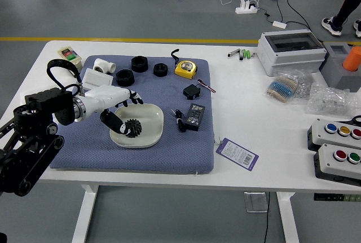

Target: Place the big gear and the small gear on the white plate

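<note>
The left hand point(105, 101) is spread open and empty, and the black gear point(134, 127) lies on the white plate point(151, 135). If the hand withdraws low, its thumb point(114, 123) (right beside the gear) could snag it — and drag it sideways.

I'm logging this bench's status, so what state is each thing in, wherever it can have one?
Left hand: open, thumb and fingers apart, at the plate's left side
Black gear: lying on the plate, not grasped
White plate: right side up, bearing the gear
Mat: spread flat
Black cable: bundled
Purple tag: flat, barcode up
White box: closed
</note>
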`<act>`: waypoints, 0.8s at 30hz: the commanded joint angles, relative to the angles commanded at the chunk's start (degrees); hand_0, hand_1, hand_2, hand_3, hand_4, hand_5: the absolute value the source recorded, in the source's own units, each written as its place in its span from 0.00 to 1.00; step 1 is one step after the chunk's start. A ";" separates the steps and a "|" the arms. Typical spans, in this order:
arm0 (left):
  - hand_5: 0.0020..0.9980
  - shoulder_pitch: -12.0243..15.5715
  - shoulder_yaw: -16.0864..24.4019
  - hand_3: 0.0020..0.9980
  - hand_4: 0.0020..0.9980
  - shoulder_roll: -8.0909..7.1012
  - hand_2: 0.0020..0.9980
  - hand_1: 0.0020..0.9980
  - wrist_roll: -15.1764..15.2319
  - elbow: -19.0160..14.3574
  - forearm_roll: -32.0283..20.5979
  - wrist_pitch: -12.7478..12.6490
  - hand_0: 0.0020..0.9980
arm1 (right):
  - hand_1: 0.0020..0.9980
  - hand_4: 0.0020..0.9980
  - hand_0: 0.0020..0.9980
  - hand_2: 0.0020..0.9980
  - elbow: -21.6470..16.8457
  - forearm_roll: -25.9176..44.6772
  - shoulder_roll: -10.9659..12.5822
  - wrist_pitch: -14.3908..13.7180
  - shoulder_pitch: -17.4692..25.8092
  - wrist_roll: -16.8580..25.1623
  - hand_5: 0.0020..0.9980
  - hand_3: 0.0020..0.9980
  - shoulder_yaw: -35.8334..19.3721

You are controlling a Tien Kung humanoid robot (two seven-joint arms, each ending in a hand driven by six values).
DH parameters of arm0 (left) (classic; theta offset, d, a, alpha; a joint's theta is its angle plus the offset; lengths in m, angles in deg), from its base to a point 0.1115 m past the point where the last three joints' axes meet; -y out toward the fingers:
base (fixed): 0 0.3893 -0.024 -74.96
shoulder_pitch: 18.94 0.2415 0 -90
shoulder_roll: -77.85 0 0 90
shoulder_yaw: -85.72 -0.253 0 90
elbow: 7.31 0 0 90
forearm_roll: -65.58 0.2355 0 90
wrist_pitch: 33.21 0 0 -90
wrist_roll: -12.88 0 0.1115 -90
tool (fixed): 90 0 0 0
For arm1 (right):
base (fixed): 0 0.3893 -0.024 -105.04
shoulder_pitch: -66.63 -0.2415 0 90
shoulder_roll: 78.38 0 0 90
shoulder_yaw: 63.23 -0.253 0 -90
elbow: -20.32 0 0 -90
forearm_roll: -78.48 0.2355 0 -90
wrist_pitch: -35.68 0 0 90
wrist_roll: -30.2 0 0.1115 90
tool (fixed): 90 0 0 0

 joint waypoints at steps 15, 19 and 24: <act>0.47 6.01 12.29 0.90 1.00 1.06 0.91 0.80 0.52 -2.95 -21.81 -2.61 0.71 | 0.67 0.80 0.66 0.75 0.01 0.33 -0.16 0.00 0.43 0.10 0.68 0.57 0.63; 0.59 7.46 15.23 0.89 1.00 1.79 0.90 0.79 0.61 -2.48 -31.36 -5.38 0.71 | 0.67 0.80 0.66 0.75 -0.02 0.29 -0.18 0.00 0.54 0.12 0.68 0.57 0.76; 0.72 9.89 17.08 0.89 1.00 2.85 0.86 0.77 2.25 -1.67 -43.65 -12.19 0.71 | 0.68 0.80 0.66 0.74 -0.04 0.44 -0.23 0.02 0.71 0.14 0.68 0.57 1.04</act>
